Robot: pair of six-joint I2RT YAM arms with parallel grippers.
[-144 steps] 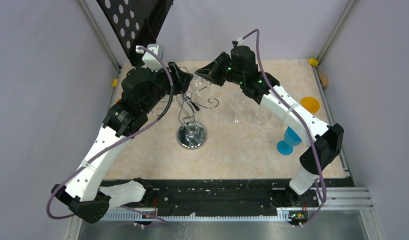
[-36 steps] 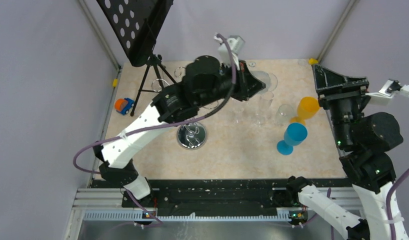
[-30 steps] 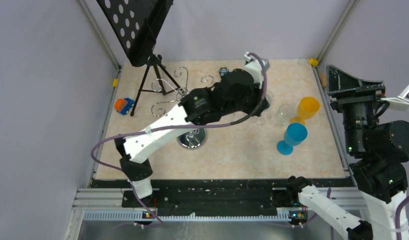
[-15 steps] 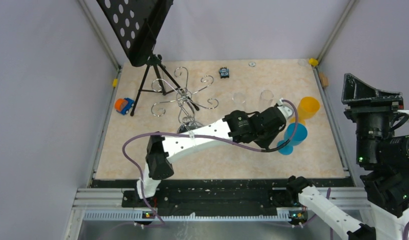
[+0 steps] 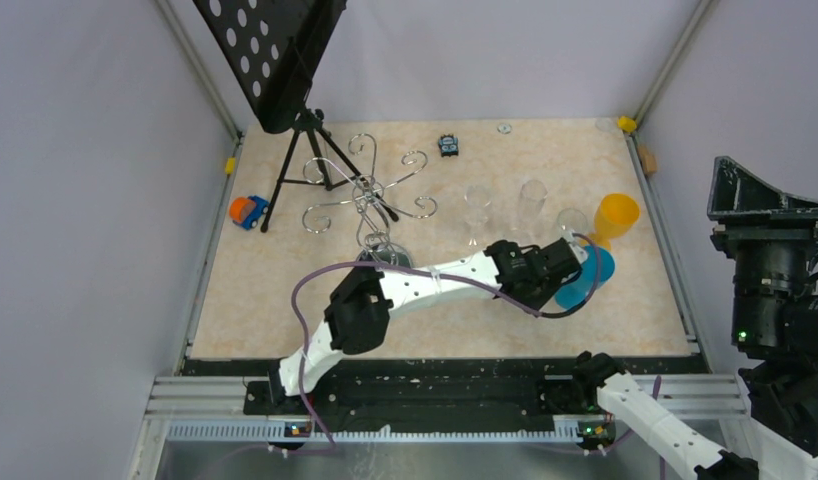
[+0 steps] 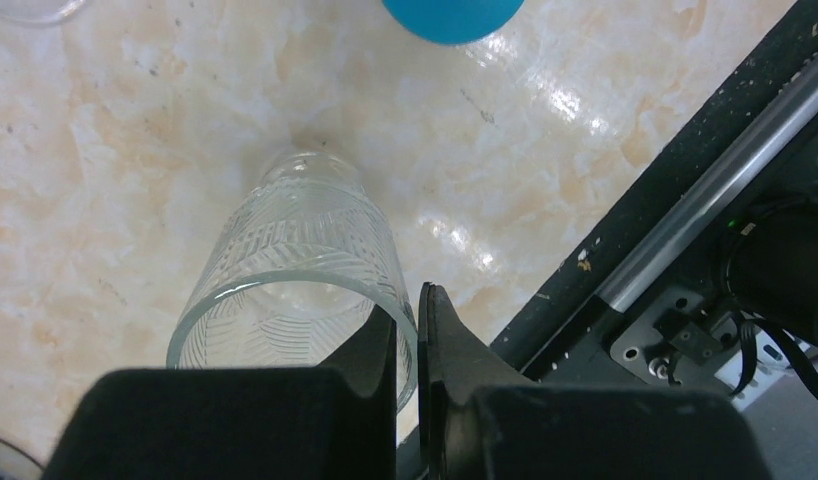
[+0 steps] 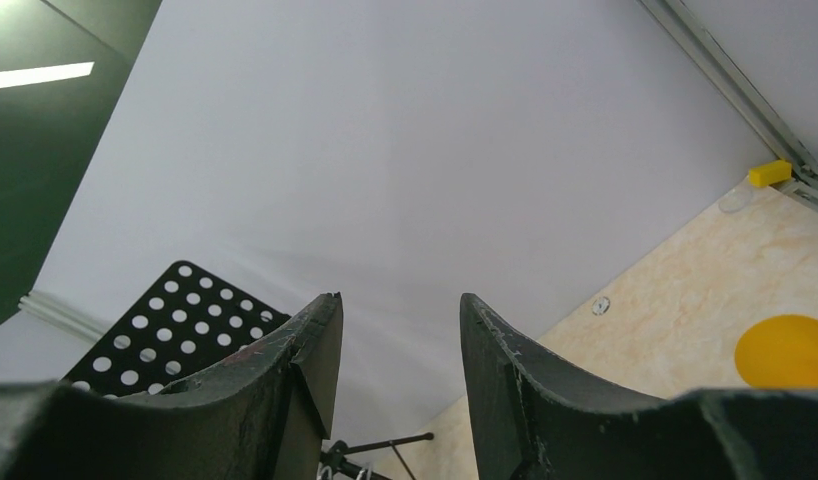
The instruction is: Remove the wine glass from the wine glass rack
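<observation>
The wine glass (image 6: 295, 270) is clear with a cut pattern. It stands upright just over the marbled table in the left wrist view. My left gripper (image 6: 410, 320) is shut on its rim, one finger inside the bowl and one outside. In the top view that gripper (image 5: 550, 275) is at the front right beside the blue cup, and it hides the glass. The wine glass rack (image 5: 370, 200), a silver wire tree, stands at the middle left with no glass on its hooks. My right gripper (image 7: 397, 330) is open and empty, raised at the far right (image 5: 730, 180).
Three clear glasses (image 5: 477, 205) (image 5: 531, 200) (image 5: 570, 222) stand behind the left gripper. An orange cup (image 5: 618, 213) and a blue cup (image 5: 593, 268) are right of it. The black tripod stand (image 5: 275, 50) is at the back left, with a toy car (image 5: 247, 211) nearby.
My left arm has swung from the back of the table to the front right and come down low beside the blue cup. The right arm has drawn further off to the right.
</observation>
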